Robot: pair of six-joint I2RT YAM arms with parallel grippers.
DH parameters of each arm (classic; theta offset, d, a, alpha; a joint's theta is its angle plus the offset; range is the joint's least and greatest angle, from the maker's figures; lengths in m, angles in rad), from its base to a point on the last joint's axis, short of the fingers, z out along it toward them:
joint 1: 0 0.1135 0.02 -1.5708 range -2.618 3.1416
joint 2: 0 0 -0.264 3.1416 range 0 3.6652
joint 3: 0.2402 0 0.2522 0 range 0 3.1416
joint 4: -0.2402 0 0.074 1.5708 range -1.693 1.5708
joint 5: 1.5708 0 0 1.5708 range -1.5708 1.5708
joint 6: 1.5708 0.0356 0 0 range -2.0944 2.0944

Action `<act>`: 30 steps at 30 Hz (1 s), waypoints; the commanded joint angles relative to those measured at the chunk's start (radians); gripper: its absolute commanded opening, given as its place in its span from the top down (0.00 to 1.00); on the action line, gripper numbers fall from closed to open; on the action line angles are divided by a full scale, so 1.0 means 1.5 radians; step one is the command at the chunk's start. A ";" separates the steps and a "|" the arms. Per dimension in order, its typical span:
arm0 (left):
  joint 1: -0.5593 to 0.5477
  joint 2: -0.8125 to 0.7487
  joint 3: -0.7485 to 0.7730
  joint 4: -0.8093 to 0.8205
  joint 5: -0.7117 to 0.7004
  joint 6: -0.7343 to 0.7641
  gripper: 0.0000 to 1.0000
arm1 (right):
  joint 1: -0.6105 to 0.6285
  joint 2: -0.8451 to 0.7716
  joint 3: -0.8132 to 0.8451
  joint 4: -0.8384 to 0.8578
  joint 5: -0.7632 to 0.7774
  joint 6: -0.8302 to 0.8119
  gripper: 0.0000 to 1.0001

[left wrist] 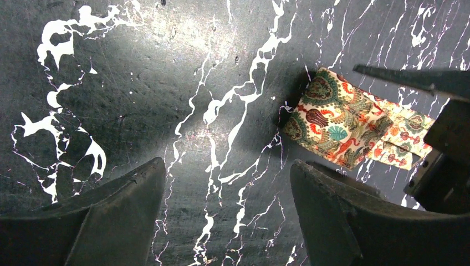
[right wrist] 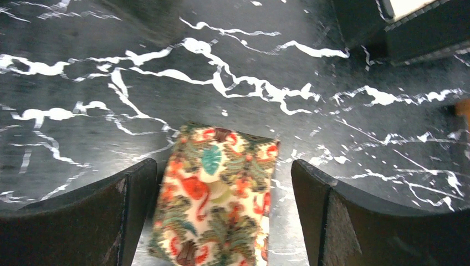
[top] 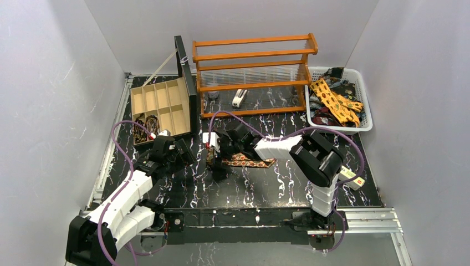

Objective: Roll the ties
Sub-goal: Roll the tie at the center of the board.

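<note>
Top external: black marbled worktop (top: 277, 188), wooden rack (top: 252, 55) at back, white basket (top: 367, 126) far right w/ heaped ties (top: 335, 102). Paisley tie (top: 249, 162) flat at centre, folded end btwn spread fingers of right end effector (right wrist: 221, 166). Left end effector (left wrist: 227, 166) spread, empty, just left of tie.

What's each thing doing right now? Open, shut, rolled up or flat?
Red-and-green patterned fabric tie: lying flat, end folded over.
Left gripper: open, empty.
Right gripper: open, straddling that tie.
Tan wooden compartment box: lid open.
Dark coiled ties inside it: rolled.
White plastic basket: holding loose ties.
</note>
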State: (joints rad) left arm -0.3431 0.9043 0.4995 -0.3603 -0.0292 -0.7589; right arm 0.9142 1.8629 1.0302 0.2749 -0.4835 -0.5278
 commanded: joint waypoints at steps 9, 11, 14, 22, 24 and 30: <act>0.004 -0.005 0.017 -0.020 -0.009 0.009 0.20 | -0.011 0.047 0.051 -0.062 -0.011 -0.023 0.01; 0.004 -0.004 0.017 -0.021 -0.008 0.009 0.20 | -0.011 0.061 0.048 -0.066 -0.021 -0.015 0.02; 0.004 -0.004 0.017 -0.023 -0.006 0.009 0.20 | -0.012 0.072 0.018 -0.029 0.016 0.004 0.17; 0.003 -0.012 0.006 -0.022 -0.006 -0.004 0.20 | -0.011 0.054 -0.010 -0.031 -0.033 0.058 0.53; 0.004 -0.014 0.002 -0.023 -0.003 -0.010 0.20 | 0.001 0.044 -0.032 -0.016 -0.045 0.081 0.53; 0.004 -0.060 -0.027 -0.021 0.009 -0.049 0.21 | 0.079 0.032 -0.074 0.033 -0.024 0.122 0.52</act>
State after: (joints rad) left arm -0.3428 0.8757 0.4877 -0.3679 -0.0219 -0.7883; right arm 0.9436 1.9099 0.9691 0.3393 -0.5190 -0.4274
